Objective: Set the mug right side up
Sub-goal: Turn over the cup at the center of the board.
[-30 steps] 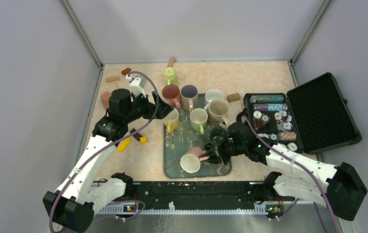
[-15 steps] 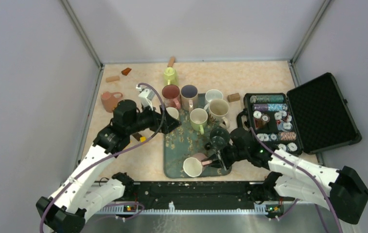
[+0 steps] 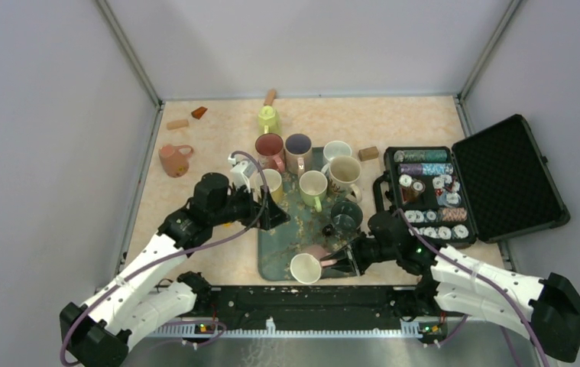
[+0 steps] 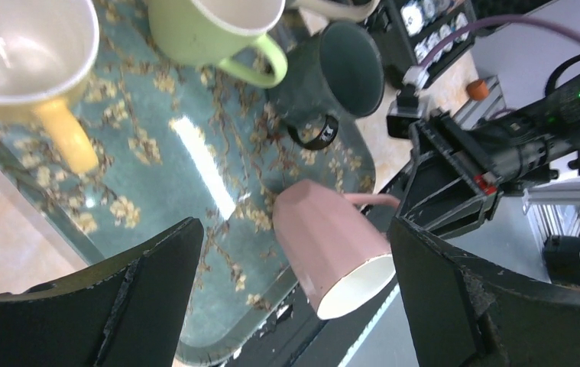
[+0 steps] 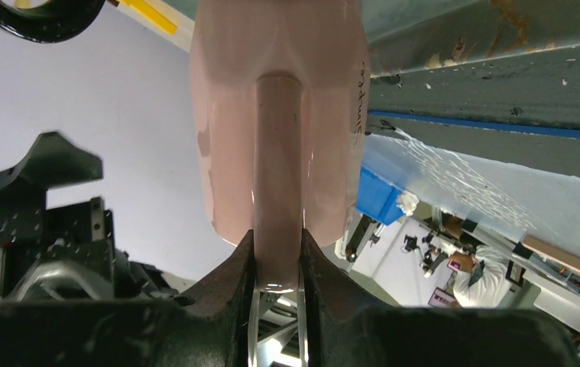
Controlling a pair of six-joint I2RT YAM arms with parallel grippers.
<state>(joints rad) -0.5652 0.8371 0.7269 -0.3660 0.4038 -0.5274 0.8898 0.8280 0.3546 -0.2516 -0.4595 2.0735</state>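
Observation:
The pink mug (image 3: 306, 265) with a white inside lies tilted at the near edge of the teal flowered tray (image 3: 275, 248), its mouth toward the arm bases. My right gripper (image 3: 345, 260) is shut on its handle (image 5: 277, 153); the mug body (image 5: 275, 92) fills the right wrist view. In the left wrist view the pink mug (image 4: 332, 248) hangs between my open left fingers (image 4: 157, 290), above the tray's corner (image 4: 195, 176). My left gripper (image 3: 275, 216) is open and empty over the tray's left side, apart from the mug.
On the tray stand a yellow mug (image 3: 271, 182), a green mug (image 3: 313, 186), a dark green mug (image 3: 345, 216) and a cream mug (image 3: 344, 172). Behind it stand several more mugs. An open black case of chips (image 3: 432, 195) lies right. An orange mug (image 3: 172, 159) lies left.
My right gripper has barely moved the tipped pink mug at the tray's near edge. My left arm has moved back toward the arm bases, its gripper now over the tray.

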